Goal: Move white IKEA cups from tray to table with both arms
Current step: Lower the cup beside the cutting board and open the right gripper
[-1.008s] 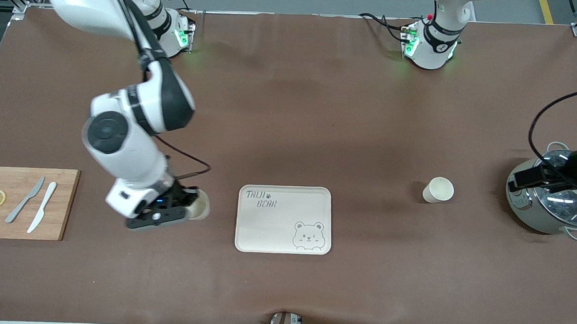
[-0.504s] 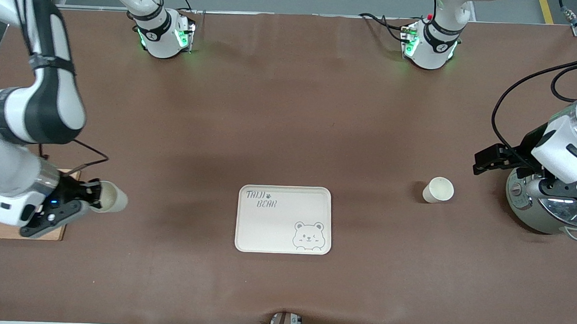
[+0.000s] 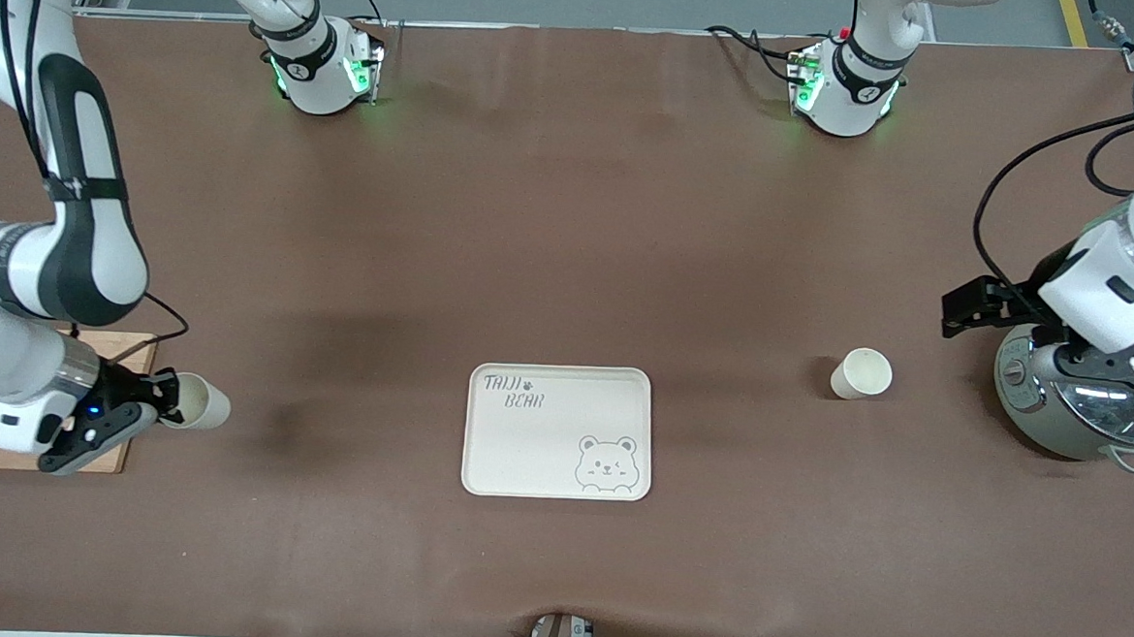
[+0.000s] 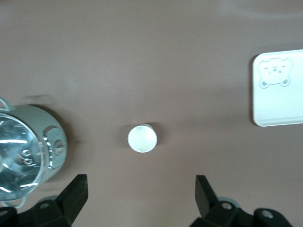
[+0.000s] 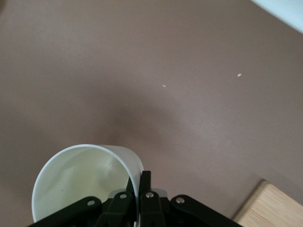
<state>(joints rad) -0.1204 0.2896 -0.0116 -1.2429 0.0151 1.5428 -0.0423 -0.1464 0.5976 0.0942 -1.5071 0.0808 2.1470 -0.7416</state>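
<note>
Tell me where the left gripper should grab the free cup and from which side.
Grip the rim wall of the cup, coming straight down from above. It stands upright, mouth up, alone on bare table between the tray and the pot. The left gripper is open, so one finger could probably go inside the wall and one outside, as the right gripper holds its cup.

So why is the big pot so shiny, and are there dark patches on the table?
Front view: lamp glare on the pot's glass lid; a soft shadow beside the standing cup. Left wrist view: the lid mirrors bright streaks. Right wrist view: a dim shadow above the held cup.
</note>
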